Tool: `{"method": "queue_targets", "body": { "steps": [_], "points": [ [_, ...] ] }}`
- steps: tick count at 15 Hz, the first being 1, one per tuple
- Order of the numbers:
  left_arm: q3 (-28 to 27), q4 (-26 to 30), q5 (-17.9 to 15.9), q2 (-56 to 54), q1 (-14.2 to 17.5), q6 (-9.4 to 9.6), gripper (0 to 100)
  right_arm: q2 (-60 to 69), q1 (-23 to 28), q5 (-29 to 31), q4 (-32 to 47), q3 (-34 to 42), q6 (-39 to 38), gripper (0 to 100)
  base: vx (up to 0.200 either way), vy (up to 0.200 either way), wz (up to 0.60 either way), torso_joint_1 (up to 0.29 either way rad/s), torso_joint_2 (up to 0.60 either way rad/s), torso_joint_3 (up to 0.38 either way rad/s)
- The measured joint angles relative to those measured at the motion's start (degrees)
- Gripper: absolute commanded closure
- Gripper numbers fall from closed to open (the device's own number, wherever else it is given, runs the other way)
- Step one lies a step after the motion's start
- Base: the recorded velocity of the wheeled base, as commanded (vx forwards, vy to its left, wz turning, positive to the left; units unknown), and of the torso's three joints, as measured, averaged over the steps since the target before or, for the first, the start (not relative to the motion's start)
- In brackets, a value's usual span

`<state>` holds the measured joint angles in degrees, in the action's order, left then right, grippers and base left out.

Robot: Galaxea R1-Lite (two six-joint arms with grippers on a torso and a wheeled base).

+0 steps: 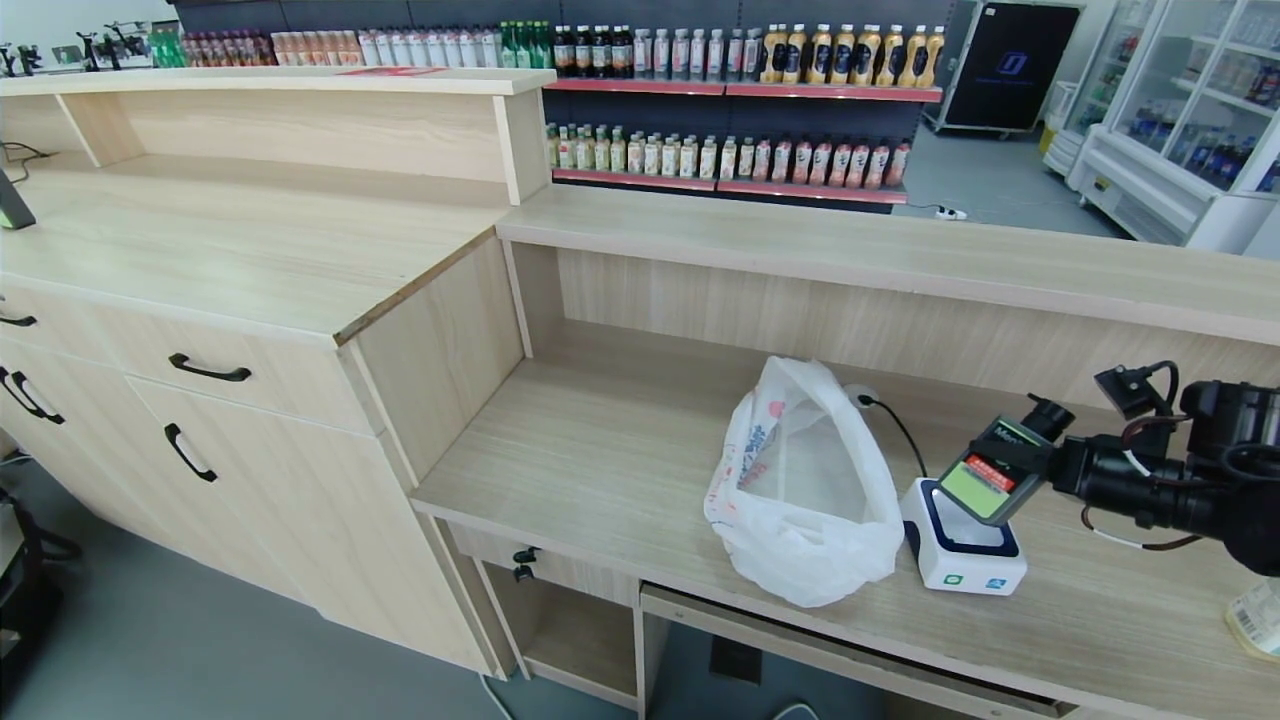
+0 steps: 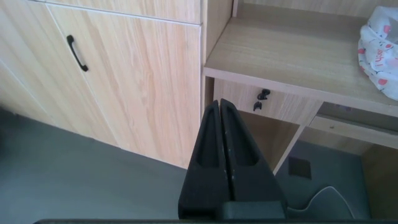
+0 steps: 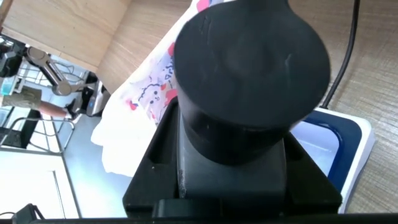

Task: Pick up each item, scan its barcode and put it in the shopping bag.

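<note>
One dark item (image 1: 990, 478), green-and-red label unreadable, between right fingers (image 1: 1068, 468) over scanner (image 1: 965, 565)

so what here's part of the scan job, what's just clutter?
Job: dark container with green-red label in right gripper; white-and-blue barcode scanner; white plastic shopping bag; probably the labelled bottle at counter's edge.
Clutter: shelved drink bottles; glass-door fridges; wooden cupboards.

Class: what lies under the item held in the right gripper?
The white scanner on the counter sits under the item in the right gripper. The item hides part of the scanner's top face.
</note>
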<state>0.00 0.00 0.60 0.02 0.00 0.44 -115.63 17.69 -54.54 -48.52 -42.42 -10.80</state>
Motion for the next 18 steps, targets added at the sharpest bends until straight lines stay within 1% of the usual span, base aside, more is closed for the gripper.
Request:
{"method": "queue_targets", "body": {
  "steps": [3,4,6,7,9,10,12,13,14,15,18],
  "points": [
    [0.00,0.00,0.00,0.00,0.00,0.00,100,2.71,0.48,0.22,0.10,1.48,0.66,100,0.000,0.000,0.00,0.000,0.00,0.000],
    [0.00,0.00,0.00,0.00,0.00,0.00,100,4.94,1.11,1.66,0.27,2.46,1.83,100,0.000,0.000,0.00,0.000,0.00,0.000],
    [0.00,0.00,0.00,0.00,0.00,0.00,100,11.43,2.43,9.70,0.76,5.35,6.53,100,0.000,0.000,0.00,0.000,0.00,0.000],
    [0.00,0.00,0.00,0.00,0.00,0.00,100,15.17,3.01,17.04,0.84,7.45,10.53,100,0.000,0.000,0.00,0.000,0.00,0.000],
    [0.00,0.00,0.00,0.00,0.00,0.00,100,21.53,4.02,37.94,1.17,11.91,18.90,100,0.000,0.000,0.00,0.000,0.00,0.000],
    [0.00,0.00,-0.02,0.00,0.00,0.00,100,24.28,3.97,49.04,1.19,13.76,21.55,100,0.000,0.000,0.00,0.000,0.00,0.000],
    [0.00,0.00,0.00,0.00,0.00,0.00,100,27.89,1.93,64.42,0.71,15.84,24.17,100,0.000,0.000,0.00,0.000,0.00,0.000],
    [0.00,0.00,0.00,0.00,0.00,0.00,100,29.05,0.46,68.22,-0.28,16.47,24.89,100,0.000,0.000,0.00,0.000,0.00,0.000],
    [0.00,0.00,0.00,0.00,0.00,0.00,100,29.72,-0.57,68.50,-1.32,16.69,25.36,100,0.000,0.000,0.00,0.000,0.00,0.000],
    [0.00,0.00,-0.02,0.00,0.00,0.00,100,30.18,-1.16,67.38,-1.18,16.91,25.55,100,0.000,0.000,0.60,0.002,0.00,0.002],
    [0.00,0.00,-0.02,0.00,0.00,0.00,100,31.32,-1.90,58.26,-1.10,16.38,30.34,100,0.000,0.000,0.60,0.002,0.00,0.002]
  ]
}}
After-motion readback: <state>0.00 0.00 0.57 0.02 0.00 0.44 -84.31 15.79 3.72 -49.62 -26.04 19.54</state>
